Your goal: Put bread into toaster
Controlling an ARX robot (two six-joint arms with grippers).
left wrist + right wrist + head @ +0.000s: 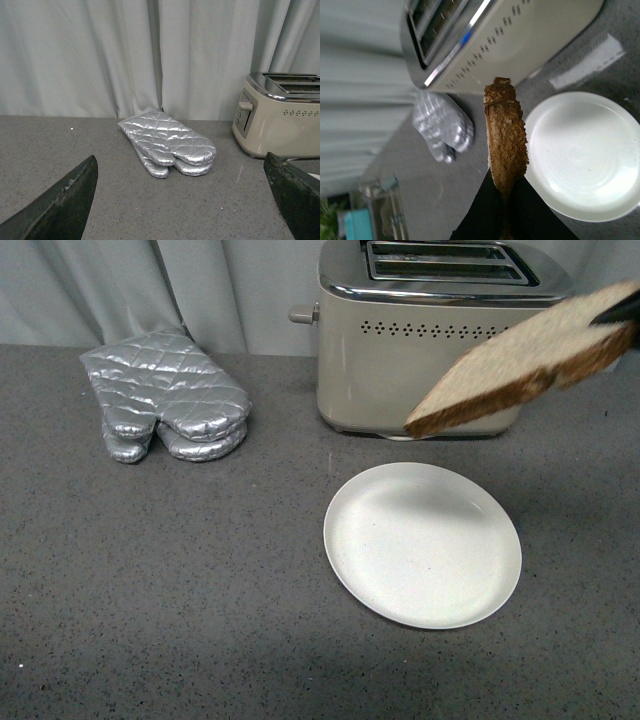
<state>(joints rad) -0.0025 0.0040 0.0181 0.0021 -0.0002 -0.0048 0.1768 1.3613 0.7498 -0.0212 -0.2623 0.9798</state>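
Left jaws [180, 160] first: spread wide, nothing in them, hanging low over the left part of the bench [150, 590] and looking at the silver oven mitts [165, 405] near the back-left. So that arm's out of this one.

Next along is the toaster [420, 370], against the back edge just right of centre. Its two slots [445, 260] run lengthwise along the chrome top, and the lever pokes out of its left end. The white plate [420, 540] sits in front of it with nothing on it.

The bread [530, 360] is up in the air on the right, in front of the toaster's right end. My right jaws [504, 200] are clamped on one end of the slice, and the crust shows edge-on in that wrist view. Its long axis slopes down and left from my grip, so the free end hangs low, level with the foot of the toaster's front face.

The bit that matters is that the slots are up, back and left of the slice. I reckon the right arm has to lift, then swing the free end down until the slice hangs edge-on in line with a slot. Otherwise I'd guess it catches the chrome rim.
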